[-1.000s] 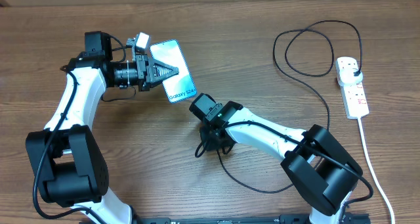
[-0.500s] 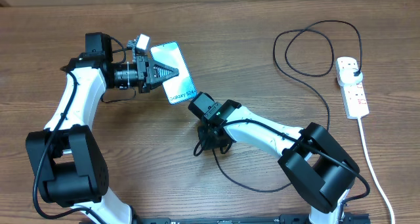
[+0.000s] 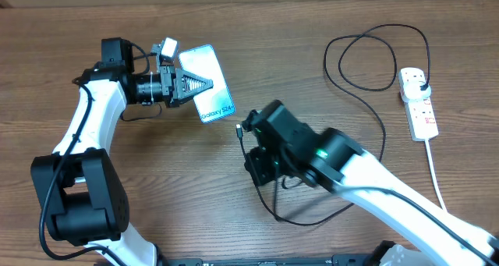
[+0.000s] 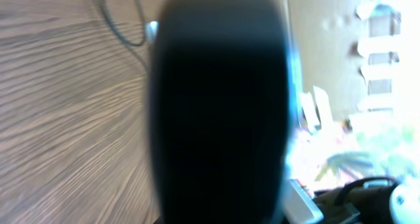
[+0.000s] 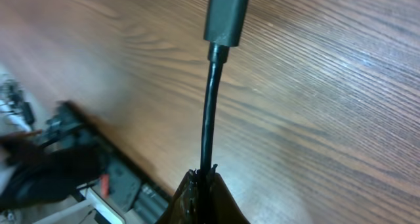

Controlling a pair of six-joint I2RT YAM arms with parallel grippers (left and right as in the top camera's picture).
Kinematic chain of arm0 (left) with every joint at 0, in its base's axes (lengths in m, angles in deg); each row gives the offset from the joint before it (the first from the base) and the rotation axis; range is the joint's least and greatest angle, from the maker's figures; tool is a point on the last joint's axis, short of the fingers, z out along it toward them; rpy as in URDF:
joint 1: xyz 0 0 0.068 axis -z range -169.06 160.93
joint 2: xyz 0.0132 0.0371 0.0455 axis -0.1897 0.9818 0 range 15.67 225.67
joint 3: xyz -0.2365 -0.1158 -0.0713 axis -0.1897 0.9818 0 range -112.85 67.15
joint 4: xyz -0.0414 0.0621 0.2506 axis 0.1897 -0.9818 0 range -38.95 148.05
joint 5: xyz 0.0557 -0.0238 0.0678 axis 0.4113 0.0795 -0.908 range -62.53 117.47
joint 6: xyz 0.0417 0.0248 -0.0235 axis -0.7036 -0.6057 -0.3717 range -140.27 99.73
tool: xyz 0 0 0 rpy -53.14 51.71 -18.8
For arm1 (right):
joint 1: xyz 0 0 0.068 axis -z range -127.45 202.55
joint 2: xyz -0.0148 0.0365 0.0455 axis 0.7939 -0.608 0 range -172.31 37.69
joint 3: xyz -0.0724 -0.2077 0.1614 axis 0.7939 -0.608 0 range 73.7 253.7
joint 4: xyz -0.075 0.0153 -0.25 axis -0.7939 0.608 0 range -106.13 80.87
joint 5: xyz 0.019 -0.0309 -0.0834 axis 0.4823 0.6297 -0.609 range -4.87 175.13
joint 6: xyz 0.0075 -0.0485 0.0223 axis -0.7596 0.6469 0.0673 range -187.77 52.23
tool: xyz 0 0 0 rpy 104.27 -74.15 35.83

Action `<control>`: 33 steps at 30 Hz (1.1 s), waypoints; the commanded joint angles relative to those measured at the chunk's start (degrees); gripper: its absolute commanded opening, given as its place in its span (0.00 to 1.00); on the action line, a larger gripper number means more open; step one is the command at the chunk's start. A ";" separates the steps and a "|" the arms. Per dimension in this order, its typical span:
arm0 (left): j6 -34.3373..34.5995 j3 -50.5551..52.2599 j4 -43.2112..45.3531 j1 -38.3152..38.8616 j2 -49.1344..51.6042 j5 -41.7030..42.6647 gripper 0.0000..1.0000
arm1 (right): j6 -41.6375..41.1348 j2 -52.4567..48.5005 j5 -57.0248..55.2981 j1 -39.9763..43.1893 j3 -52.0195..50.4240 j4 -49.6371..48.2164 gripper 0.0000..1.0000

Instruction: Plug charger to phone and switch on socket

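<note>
My left gripper (image 3: 204, 84) is shut on the phone (image 3: 215, 101), holding it by one long edge above the table with the lit teal screen up and the "Galaxy S24" text at the right end. In the left wrist view the phone (image 4: 220, 106) is a dark blur that hides the fingers. My right gripper (image 3: 249, 136) is shut on the black charger cable (image 3: 274, 211), raised off the table. Its connector tip (image 3: 238, 129) sits just below and right of the phone's right end. The right wrist view shows the cable (image 5: 209, 112) pinched at my gripper (image 5: 205, 177), with the connector (image 5: 226, 14) sticking out ahead. The socket (image 3: 418, 104) lies at the far right.
The charger's white plug (image 3: 422, 85) sits in the socket's top outlet. The black cable loops above it and trails across the table to my right arm. The socket's thick white cord (image 3: 440, 188) runs down toward the front right edge. The table is bare wood.
My right arm has risen from the table with the cable end, and the connector tip now sits near the phone's right end. My left arm and the phone have not moved.
</note>
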 commanded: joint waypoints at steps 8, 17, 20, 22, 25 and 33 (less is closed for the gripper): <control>3.76 -1.18 12.15 9.07 -0.76 7.23 0.04 | 3.23 9.07 2.60 -2.86 -4.13 -1.31 0.04; 14.25 -1.18 18.38 10.01 -0.76 7.30 0.04 | 2.78 8.76 -3.08 -3.21 -5.73 -3.37 0.04; 15.45 -1.18 18.34 9.79 -0.76 7.30 0.04 | 2.56 8.68 -4.90 -3.19 -5.73 -3.13 0.04; 15.47 -1.18 18.34 9.79 -0.76 7.30 0.04 | 0.35 8.50 -7.34 -3.19 -5.73 -3.08 0.04; 15.67 -1.18 18.32 9.79 -0.76 7.30 0.04 | -0.50 7.80 -8.61 -3.15 -5.73 -3.19 0.04; 15.87 -1.18 18.14 9.81 -0.76 7.30 0.04 | -0.46 5.60 -8.68 -3.06 -5.73 -4.39 0.04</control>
